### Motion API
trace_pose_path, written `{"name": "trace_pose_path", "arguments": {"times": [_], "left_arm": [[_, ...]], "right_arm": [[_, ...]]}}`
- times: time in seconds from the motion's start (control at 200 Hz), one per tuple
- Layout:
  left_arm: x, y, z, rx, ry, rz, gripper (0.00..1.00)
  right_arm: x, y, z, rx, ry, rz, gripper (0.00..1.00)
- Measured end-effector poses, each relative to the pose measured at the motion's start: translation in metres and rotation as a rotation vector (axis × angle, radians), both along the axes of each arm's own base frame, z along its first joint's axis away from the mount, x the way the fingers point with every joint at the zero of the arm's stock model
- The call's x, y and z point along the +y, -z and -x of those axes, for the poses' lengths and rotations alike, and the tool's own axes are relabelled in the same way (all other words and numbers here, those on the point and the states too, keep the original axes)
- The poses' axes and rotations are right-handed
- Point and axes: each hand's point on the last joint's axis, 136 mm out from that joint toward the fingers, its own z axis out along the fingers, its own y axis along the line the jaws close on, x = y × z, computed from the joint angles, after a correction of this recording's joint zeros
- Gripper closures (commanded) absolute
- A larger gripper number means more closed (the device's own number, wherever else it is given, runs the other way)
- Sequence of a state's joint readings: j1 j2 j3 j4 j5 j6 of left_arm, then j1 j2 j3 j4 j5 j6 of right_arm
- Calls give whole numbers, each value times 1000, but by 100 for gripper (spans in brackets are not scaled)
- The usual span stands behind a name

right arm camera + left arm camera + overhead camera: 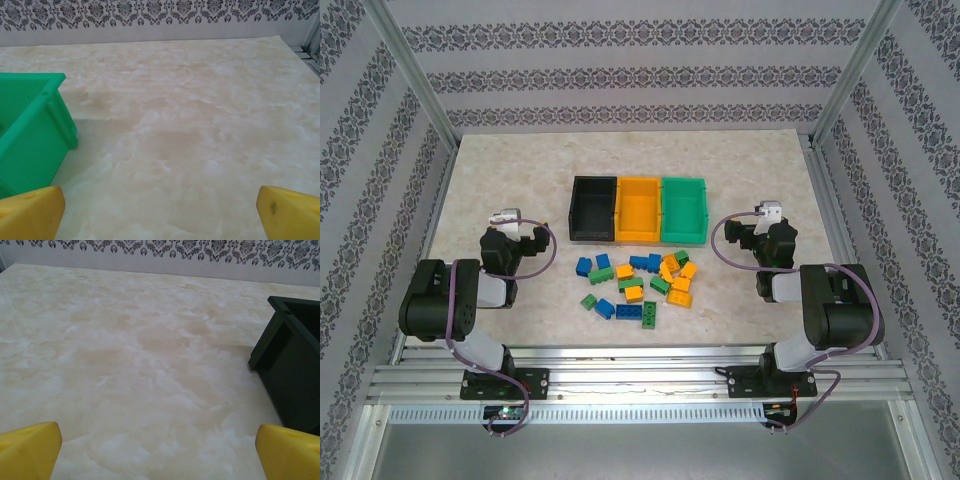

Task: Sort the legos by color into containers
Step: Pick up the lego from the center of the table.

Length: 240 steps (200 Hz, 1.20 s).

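— Plastic bricks first: which way do they lie from the claws?

— The legos (635, 285) are scattered on the worktop (500, 170) between the two claws. They sit to the right of the left claw (159, 450) and to the left of the right claw (161, 212), a little back toward the arm bases. The scatter runs longest from one claw toward the other, and neither claw looks clearly nearer.

— And the bins?

— Three in a touching row beyond the bricks. The black bin (593, 208) is ahead and right of the left claw, the green bin (684, 208) ahead and left of the right claw, and the orange bin (640, 210) sits between them.

— Counts?

— About six blue, six green and seven yellow-orange. Some crowd together, so I can't be sure. None is in a bin yet.

— Claws?

— Both released, yellow fingertips (30, 450) spread wide with nothing between them.
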<state>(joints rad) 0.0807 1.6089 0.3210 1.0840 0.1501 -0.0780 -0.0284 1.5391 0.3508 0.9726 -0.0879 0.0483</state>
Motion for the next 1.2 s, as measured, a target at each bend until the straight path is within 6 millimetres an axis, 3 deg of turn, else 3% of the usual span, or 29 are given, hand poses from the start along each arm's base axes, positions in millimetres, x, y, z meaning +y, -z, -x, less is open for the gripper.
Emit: {"name": "trace_pose_path", "arguments": {"times": [0.565,0.854,1.199], "left_arm": [[0,2,1,8,2,1,1],[-26,4,-2,28,158,-27,1],[-13,5,-1,43,81,-45,1]], "right_arm": [[0,0,0,0,0,0,2],[0,0,0,0,0,0,2],[2,-8,2,-12,-6,1,2]]}}
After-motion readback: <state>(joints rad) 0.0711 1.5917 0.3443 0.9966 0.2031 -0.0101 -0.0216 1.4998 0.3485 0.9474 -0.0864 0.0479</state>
